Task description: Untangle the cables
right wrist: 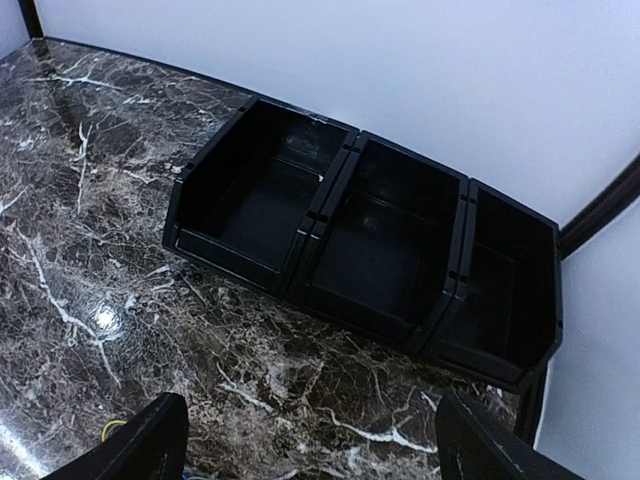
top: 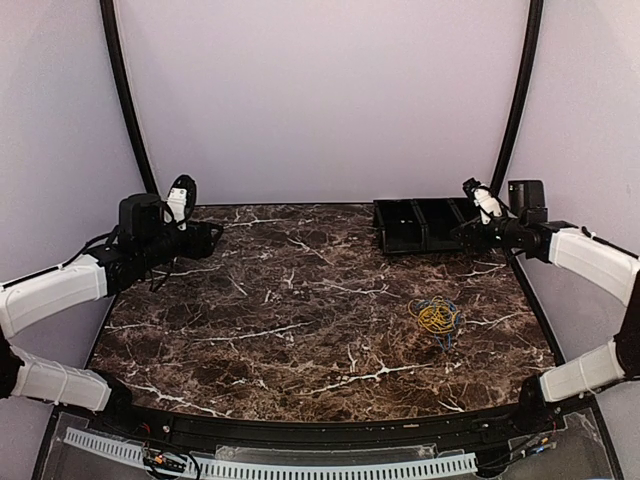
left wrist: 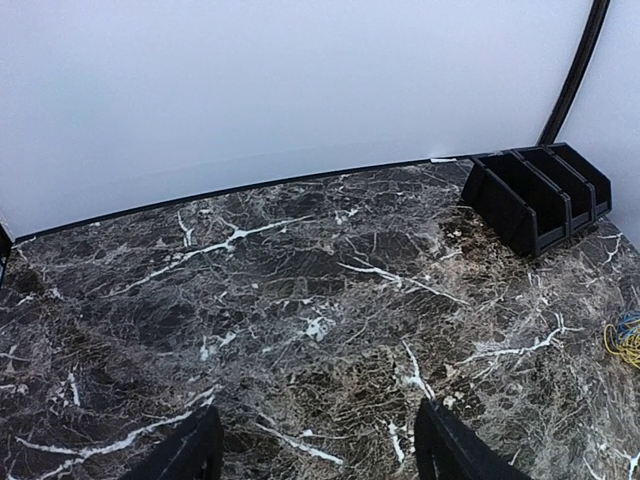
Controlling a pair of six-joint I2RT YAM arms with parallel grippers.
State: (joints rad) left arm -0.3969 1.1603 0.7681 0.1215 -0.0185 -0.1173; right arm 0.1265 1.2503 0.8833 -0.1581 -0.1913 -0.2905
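The cables (top: 435, 316) lie as one small tangle of yellow and blue wire on the marble table, right of centre. A bit of the same cables (left wrist: 625, 340) shows at the right edge of the left wrist view, and a yellow strand (right wrist: 110, 428) shows at the bottom left of the right wrist view. My left gripper (top: 182, 198) is held high at the far left, open, far from the tangle; its gripper (left wrist: 318, 445) has only bare marble between the fingers. My right gripper (top: 478, 196) hangs open at the far right, its gripper (right wrist: 312, 440) over marble in front of the bins.
Three black open bins (top: 423, 224) stand joined in a row at the back right, all empty (right wrist: 370, 240). The dark marble table (top: 300, 300) ends at white walls with black curved posts (top: 125, 95). A white slotted rail (top: 270, 465) runs along the near edge.
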